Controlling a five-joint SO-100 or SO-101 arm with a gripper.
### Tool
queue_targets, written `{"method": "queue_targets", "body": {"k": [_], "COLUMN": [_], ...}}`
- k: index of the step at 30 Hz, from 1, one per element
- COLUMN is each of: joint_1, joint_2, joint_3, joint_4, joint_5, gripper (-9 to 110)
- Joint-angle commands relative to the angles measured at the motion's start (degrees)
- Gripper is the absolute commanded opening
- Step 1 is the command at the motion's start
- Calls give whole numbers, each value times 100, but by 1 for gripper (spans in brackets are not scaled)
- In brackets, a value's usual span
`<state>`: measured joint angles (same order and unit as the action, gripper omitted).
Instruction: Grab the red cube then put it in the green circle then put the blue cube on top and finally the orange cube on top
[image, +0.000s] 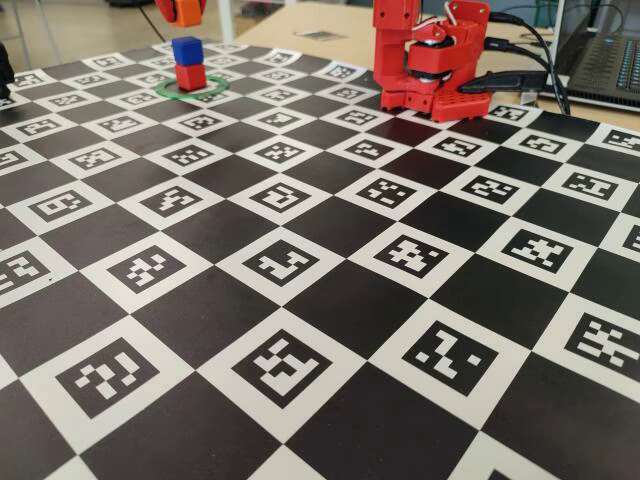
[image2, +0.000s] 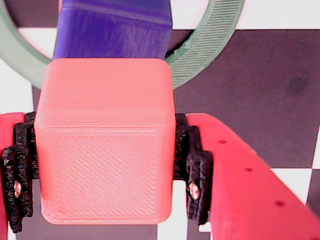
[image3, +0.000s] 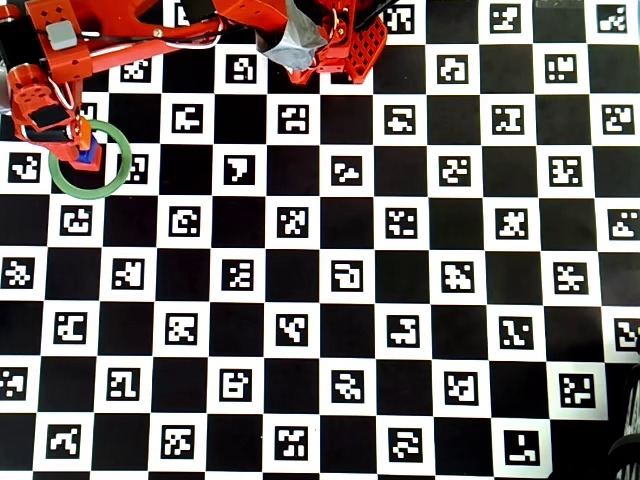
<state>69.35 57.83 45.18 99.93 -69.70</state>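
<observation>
In the fixed view the red cube (image: 191, 77) sits inside the green circle (image: 214, 93) at the far left of the board, with the blue cube (image: 187, 50) stacked on it. Just above the stack hangs the orange cube (image: 188, 10), apart from the blue one, with my gripper (image: 183, 12) shut on it. In the wrist view the orange cube (image2: 105, 145) fills the space between the black pads (image2: 194, 165), above the blue cube (image2: 115, 30) and the green circle (image2: 205, 47). From overhead the gripper (image3: 76, 135) is over the green circle (image3: 92, 195), and the red cube is partly hidden.
The board is a black-and-white checker of printed markers (image: 300, 300). The arm's red base (image: 430, 60) stands at the far edge, with black cables and a laptop (image: 610, 50) to its right in the fixed view.
</observation>
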Motion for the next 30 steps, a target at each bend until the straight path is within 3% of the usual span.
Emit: {"method": "queue_targets", "body": {"k": [1, 30], "joint_1": [88, 97], "joint_2": [158, -105], "joint_3": [-536, -782], "joint_4": [554, 554], "joint_5": [-70, -26], "gripper": [2, 1]}}
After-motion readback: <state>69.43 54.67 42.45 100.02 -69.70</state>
